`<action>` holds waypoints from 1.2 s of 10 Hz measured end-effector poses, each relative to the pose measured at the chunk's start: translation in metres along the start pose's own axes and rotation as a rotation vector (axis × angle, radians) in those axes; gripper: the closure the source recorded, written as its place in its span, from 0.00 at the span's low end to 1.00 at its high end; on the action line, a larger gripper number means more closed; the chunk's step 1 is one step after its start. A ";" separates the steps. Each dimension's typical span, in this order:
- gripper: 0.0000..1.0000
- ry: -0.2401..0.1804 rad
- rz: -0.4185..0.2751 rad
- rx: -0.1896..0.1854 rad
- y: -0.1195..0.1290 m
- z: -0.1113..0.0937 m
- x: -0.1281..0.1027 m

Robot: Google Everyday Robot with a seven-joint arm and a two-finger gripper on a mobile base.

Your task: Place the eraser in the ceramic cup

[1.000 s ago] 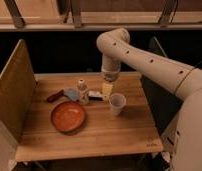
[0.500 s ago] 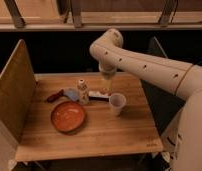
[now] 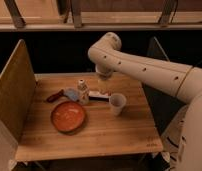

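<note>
eraser — flat on the table, between bottle and ceramic cup; not yet in the cup. gripper — well above the eraser, open or closed cannot be told. left, by judgement: grasp, lift, drop.

The gripper, well above the eraser, blurs into the arm.
</note>
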 end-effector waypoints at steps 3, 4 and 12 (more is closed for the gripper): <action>0.20 0.037 -0.024 -0.001 -0.005 0.005 0.006; 0.20 0.049 -0.040 -0.022 -0.003 0.021 0.003; 0.20 0.057 -0.047 -0.223 0.013 0.136 0.009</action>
